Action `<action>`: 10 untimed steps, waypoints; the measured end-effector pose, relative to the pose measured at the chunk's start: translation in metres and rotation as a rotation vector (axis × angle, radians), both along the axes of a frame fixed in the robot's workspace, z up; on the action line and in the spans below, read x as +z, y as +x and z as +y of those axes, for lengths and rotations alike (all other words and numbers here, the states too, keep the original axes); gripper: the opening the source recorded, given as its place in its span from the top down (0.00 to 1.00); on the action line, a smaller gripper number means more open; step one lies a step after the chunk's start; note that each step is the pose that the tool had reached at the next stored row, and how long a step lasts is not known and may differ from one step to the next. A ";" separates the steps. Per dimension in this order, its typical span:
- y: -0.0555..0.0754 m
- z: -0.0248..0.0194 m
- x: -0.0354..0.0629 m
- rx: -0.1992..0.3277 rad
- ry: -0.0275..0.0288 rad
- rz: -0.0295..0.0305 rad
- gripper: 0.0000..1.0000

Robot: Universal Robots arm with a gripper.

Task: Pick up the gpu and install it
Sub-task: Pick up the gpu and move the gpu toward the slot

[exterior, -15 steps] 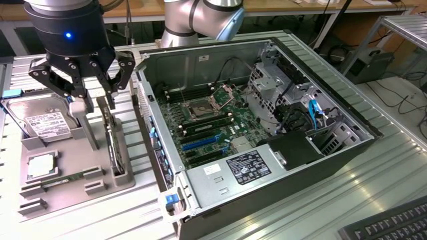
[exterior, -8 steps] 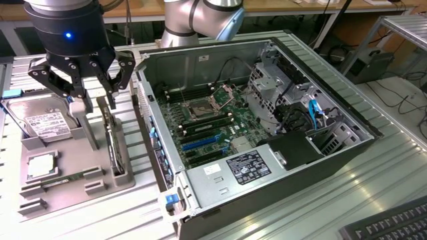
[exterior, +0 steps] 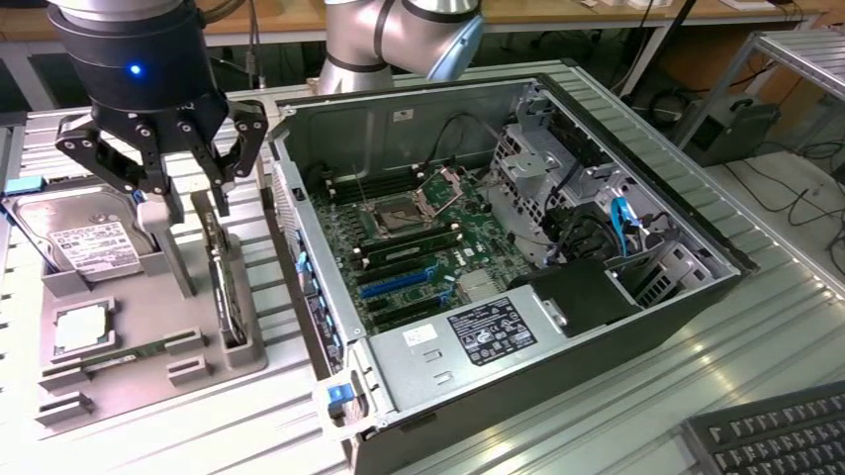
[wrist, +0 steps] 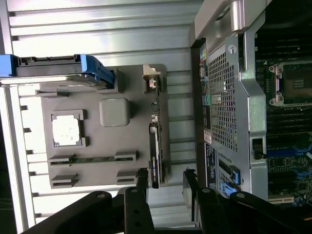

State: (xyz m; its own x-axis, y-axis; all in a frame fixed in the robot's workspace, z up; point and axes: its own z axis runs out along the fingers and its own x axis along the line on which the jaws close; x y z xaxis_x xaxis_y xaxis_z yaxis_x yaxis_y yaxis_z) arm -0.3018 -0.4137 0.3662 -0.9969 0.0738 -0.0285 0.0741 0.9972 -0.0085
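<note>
The gpu (exterior: 228, 287) stands on edge in a slot along the side of the grey holder tray (exterior: 133, 381) that faces the computer case. In the wrist view the gpu (wrist: 155, 158) shows edge-on as a thin dark card. My gripper (exterior: 185, 193) hangs over the tray, high above the card. It is open, with nothing between the fingers. In the wrist view the gripper (wrist: 165, 179) has its two black fingertips (wrist: 142, 181) on either side of the card's line, apart from it.
The open computer case (exterior: 528, 129) lies at the exterior view's right of the tray, with blue slots (exterior: 396, 282) on its motherboard. The tray also holds a silver hard drive (exterior: 86, 245), a processor chip (exterior: 79, 332), a green memory stick (exterior: 133, 351) and a grey post (exterior: 169, 252). A keyboard (exterior: 779, 435) sits at the near right.
</note>
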 end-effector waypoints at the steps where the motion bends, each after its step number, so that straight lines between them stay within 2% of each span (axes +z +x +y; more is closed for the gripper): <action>1: 0.000 0.0000 0.0000 0.000 0.0000 0.0000 0.58; 4: 0.000 0.0000 -0.0008 0.000 0.0000 -0.0010 0.58; 5: 0.000 0.0000 -0.0027 0.000 0.0000 -0.0028 0.58; 10: 0.000 0.0000 -0.0119 0.000 0.0000 -0.0043 0.58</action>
